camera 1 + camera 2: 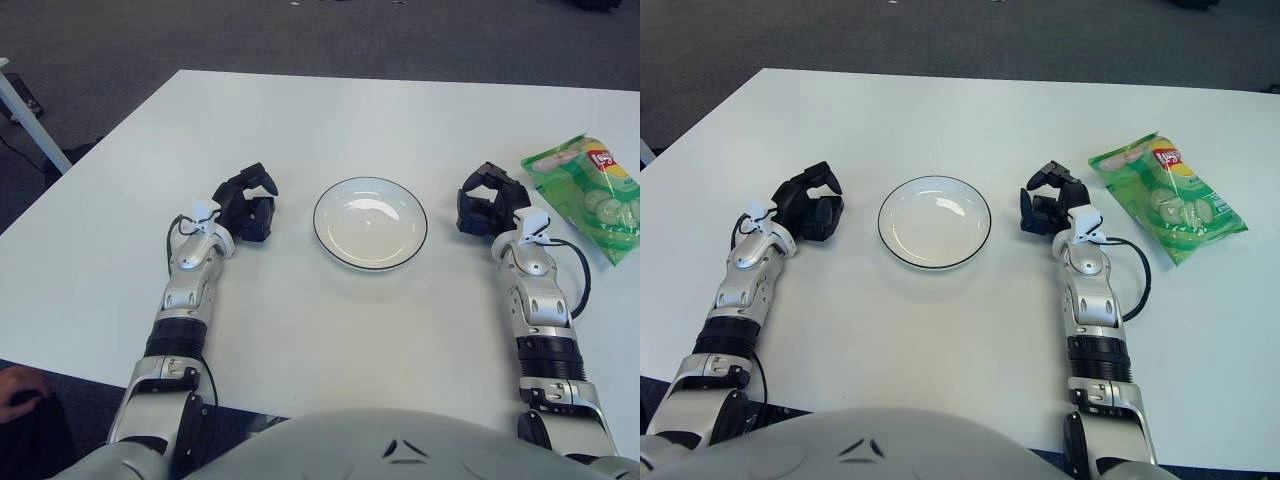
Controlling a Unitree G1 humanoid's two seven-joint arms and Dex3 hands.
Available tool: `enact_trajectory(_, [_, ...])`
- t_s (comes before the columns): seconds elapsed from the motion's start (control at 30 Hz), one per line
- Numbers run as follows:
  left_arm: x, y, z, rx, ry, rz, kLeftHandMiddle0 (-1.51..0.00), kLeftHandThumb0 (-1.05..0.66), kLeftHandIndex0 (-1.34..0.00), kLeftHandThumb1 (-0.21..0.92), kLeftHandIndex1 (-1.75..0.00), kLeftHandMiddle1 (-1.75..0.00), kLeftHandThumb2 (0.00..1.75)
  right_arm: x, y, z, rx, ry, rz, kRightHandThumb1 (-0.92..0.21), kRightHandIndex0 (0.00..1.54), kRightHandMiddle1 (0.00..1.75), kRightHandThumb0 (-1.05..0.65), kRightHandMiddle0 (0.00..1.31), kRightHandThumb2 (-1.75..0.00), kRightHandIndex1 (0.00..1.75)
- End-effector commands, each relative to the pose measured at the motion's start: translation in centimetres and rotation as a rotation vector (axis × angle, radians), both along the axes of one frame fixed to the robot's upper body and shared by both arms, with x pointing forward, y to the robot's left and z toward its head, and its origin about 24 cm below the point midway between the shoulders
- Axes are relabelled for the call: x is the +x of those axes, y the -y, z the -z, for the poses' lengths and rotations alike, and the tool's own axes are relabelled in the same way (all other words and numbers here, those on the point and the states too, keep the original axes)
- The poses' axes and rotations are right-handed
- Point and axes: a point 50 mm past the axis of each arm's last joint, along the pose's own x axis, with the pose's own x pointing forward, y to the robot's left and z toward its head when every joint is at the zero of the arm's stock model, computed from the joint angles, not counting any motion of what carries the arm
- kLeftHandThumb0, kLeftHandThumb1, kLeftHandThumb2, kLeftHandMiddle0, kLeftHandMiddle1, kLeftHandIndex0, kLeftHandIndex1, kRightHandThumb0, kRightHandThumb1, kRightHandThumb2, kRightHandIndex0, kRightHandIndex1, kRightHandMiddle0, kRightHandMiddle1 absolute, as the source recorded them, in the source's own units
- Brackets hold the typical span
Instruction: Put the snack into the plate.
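The green snack bag (1165, 197) lies flat on the white table (970, 110), to the right of the right hand (1048, 205) and well apart from the empty plate (934, 221) between the two hands; the likely trouble is the grasp, since a puffy, slick bag may slide from the fingers or be crushed if squeezed hard, or land half over the rim; both the right hand and the left hand (810, 208) are loosely curled, holding nothing; count: one bag, one plate, two hands
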Motion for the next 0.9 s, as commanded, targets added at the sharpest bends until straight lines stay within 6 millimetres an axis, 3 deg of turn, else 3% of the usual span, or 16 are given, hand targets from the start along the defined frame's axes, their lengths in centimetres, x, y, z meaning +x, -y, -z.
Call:
enact_trajectory(0.0, [-2.6,0.8,5.1,-0.039,-0.205,-0.021,-1.30,-0.51,-0.68,0.24,-1.75,-1.75,1.42,-2.2,0.6,4.5,0.036,-0.193,0.028,-0.31,1.32,1.75,-0.48,0.62,-1.32,1.75])
enact_trajectory(0.87, [-2.1,1.8,4.8,-0.050,-0.184,-0.008,-1.31,-0.50,-0.65,0.28,-1.75,-1.75,1.37,-1.8,1.7,4.6,0.086,-0.102,0.038,-0.32,1.32,1.75,-0.48,0.62,-1.32,1.75])
